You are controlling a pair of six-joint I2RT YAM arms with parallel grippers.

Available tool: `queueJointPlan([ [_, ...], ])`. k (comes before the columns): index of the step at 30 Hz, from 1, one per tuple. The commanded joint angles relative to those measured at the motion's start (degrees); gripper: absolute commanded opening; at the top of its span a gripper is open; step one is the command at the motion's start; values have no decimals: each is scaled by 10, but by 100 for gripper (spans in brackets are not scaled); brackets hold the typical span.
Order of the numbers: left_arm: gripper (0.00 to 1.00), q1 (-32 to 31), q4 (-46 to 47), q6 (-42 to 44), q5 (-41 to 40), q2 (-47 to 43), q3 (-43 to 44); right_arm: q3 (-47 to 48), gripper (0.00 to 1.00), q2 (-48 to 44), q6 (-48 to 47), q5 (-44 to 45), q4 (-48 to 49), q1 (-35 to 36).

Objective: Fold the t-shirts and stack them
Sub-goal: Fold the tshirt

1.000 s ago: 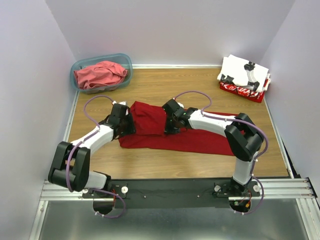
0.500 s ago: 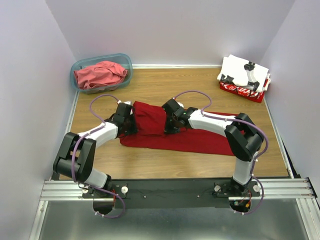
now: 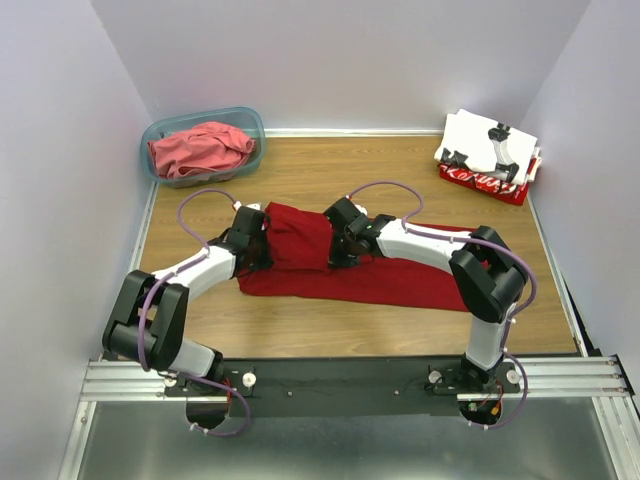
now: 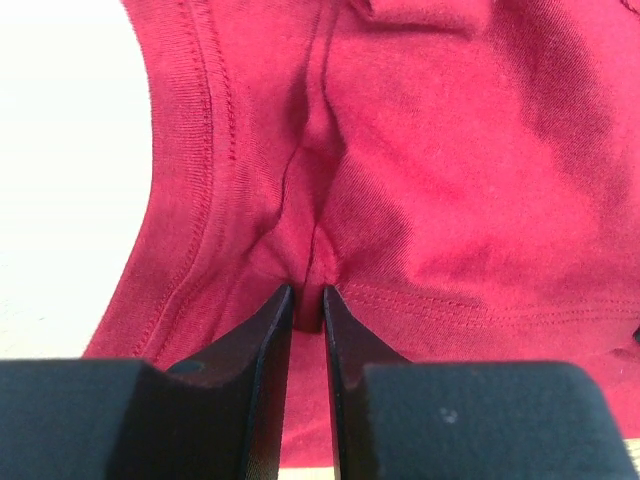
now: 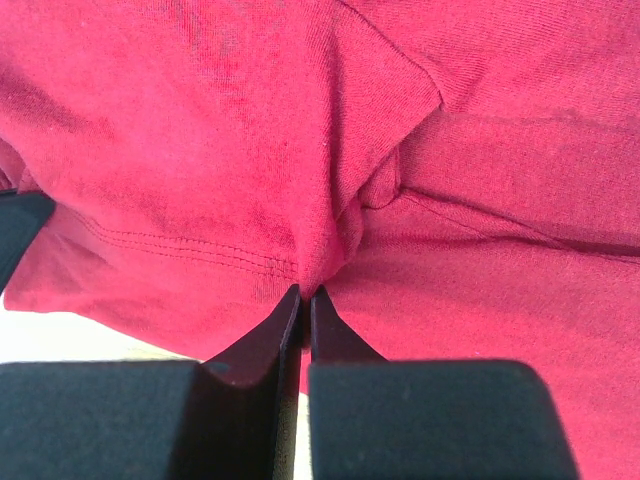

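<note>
A plain deep red t-shirt (image 3: 360, 275) lies across the middle of the table, its left part folded over into a smaller panel (image 3: 298, 238). My left gripper (image 3: 258, 248) is shut on a pinch of this shirt's cloth at the panel's left edge; the wrist view shows the fold (image 4: 308, 270) between the tips. My right gripper (image 3: 338, 250) is shut on the cloth at the panel's right edge (image 5: 318, 262). A coral-red shirt (image 3: 200, 150) lies bunched in the teal tub (image 3: 150, 135). A white printed shirt (image 3: 490, 145) lies folded on a red lettered one (image 3: 485, 183) at the back right.
The teal tub stands in the back left corner. The folded stack sits by the right wall. Bare wooden table (image 3: 330, 170) lies between them behind the arms, and a strip of it (image 3: 330, 325) runs in front of the shirt.
My left gripper has hardly moved. The right arm has held still.
</note>
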Motion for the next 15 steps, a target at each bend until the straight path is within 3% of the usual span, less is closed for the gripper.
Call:
queueJointPlan([
  [1,27,-3,-23,-4,-28,-20,18,17,11,7,-8,-6,-19,2],
  [15,27,-6,-13,-2,-23,13,16,22,11,11,-12,-11,-23,2],
])
